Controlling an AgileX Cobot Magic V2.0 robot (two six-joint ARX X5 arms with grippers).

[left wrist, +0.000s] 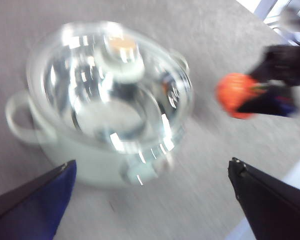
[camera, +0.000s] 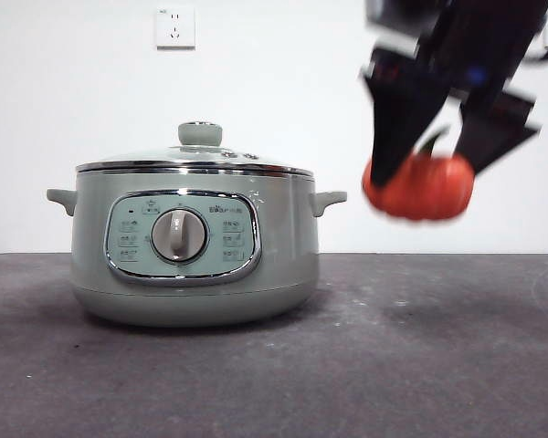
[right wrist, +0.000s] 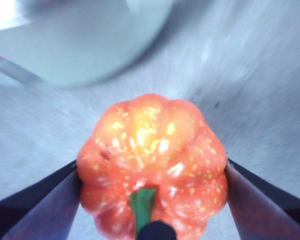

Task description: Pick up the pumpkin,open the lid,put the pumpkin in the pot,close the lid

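Orange-red, the pumpkin point(camera: 418, 187) hangs clamped in the right gripper point(right wrist: 151, 175), beside the pot point(camera: 194, 246) near rim height. Left gripper point(left wrist: 150, 200), jaws apart, hovers above the lid point(left wrist: 110, 85), probably nearer its knob point(left wrist: 121, 55).

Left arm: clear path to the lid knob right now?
Probably yes. The left gripper is above the pot with its jaws wide open, and nothing covers the lid or its knob. The right gripper holds the pumpkin off to the pot's side, clear of the lid.
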